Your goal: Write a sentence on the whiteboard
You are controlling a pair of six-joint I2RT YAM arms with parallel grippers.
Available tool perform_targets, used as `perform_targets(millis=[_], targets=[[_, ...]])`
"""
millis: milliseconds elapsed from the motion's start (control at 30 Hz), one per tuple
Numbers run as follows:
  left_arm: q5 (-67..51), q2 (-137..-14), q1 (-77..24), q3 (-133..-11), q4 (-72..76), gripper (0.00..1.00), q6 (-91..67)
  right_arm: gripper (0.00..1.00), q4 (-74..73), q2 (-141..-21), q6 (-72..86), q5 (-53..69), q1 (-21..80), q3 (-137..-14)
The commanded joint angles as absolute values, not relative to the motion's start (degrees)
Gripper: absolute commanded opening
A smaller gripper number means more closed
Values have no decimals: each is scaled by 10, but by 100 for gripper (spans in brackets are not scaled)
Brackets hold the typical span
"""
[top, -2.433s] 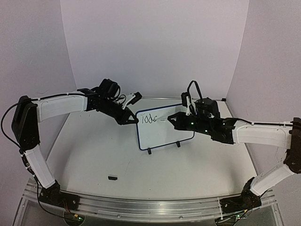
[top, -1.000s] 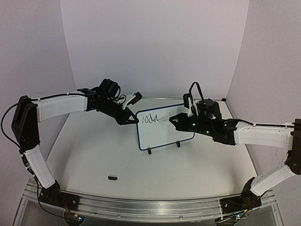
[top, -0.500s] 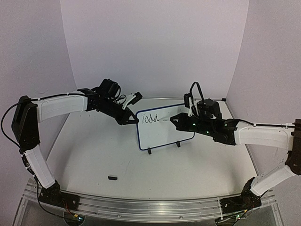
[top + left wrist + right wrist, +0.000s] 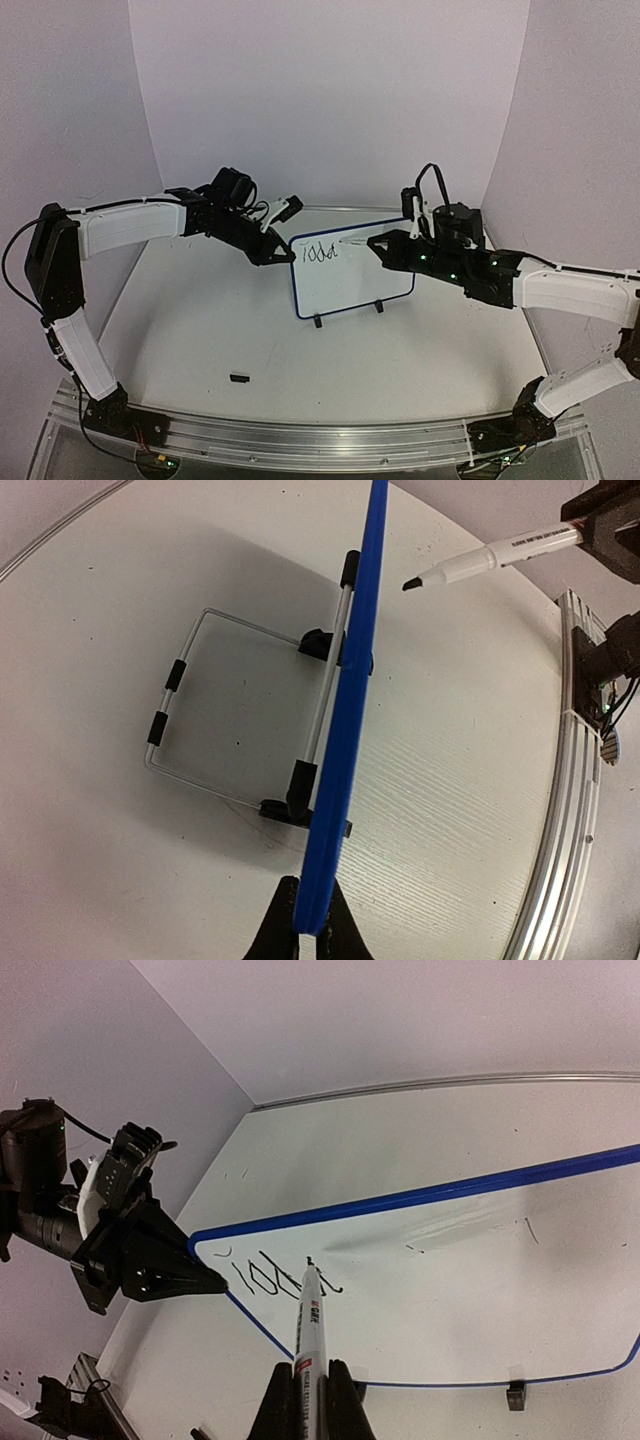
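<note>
The whiteboard (image 4: 352, 282) stands on its two black feet at mid-table, its blue rim (image 4: 352, 695) seen edge-on in the left wrist view. My left gripper (image 4: 283, 253) is shut on the board's upper left edge (image 4: 310, 935). Black script, the start of the sentence (image 4: 320, 253), sits in the board's top left corner (image 4: 262, 1274). My right gripper (image 4: 380, 243) is shut on a white marker pen (image 4: 308, 1322). Its black tip (image 4: 412, 582) hovers a small gap off the board face, just right of the last letter.
A small black pen cap (image 4: 239, 378) lies on the table near the front left. A wire stand (image 4: 190, 715) props the board from behind. An aluminium rail (image 4: 300, 436) runs along the near edge, and walls close in at the back and sides.
The last letter of the script has been finished. My right gripper has since drawn back to the right with the marker, lifting its tip off the board. The left arm has stayed put.
</note>
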State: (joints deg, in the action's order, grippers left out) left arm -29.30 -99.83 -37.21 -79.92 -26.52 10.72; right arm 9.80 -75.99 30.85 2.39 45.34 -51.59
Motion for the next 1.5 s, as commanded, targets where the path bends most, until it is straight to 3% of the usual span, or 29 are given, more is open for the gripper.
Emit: perform_targets(millis=[0, 1467], targets=[[-265, -1004, -376, -816, -288, 0, 126, 0, 105, -774, 299, 21, 451, -527], [-260, -1005, -379, -816, -289, 0, 128, 0, 83, -776, 301, -12, 452, -517]])
